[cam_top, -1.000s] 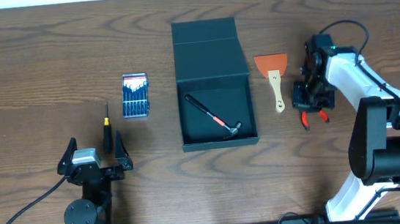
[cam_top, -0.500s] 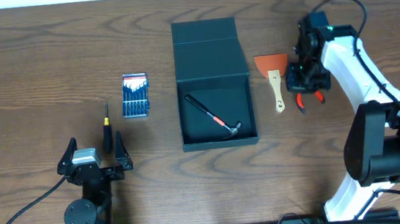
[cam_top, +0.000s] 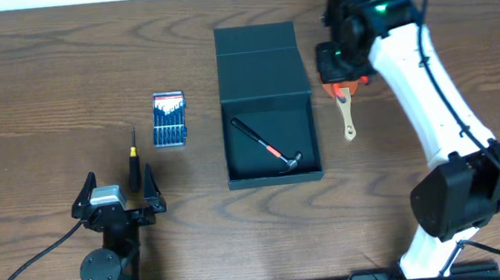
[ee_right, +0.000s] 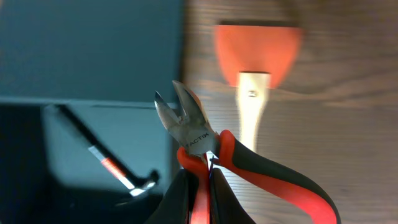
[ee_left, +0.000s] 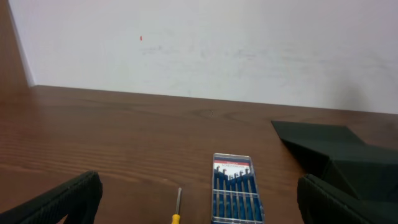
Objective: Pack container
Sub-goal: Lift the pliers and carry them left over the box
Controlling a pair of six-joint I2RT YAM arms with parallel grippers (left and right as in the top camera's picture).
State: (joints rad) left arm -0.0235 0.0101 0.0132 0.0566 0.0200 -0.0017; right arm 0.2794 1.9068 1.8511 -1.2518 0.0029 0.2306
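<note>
I am pinching the red-handled pliers (ee_right: pixel 194 138) in my right gripper (ee_right: pixel 200 190), hovering above the scraper (ee_right: pixel 257 51). The container (cam_top: pixel 291 125) is lying open at my twelve o'clock, holding a hammer (cam_top: pixel 266 145). My left gripper (cam_top: pixel 118 188) is resting with its fingers spread wide.

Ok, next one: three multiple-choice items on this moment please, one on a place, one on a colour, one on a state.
1. Where is the hammer? A) in the box B) in the right claw C) on the scraper
2. What colour is the scraper's blade? A) blue B) orange C) green
3. How is the right claw? A) open, empty B) shut on the pliers C) shut on the scraper
Answers: 1 A, it lies on the box floor; 2 B, the right wrist view shows an orange blade; 3 B, the red-and-black handles sit clamped between its fingers.
</note>
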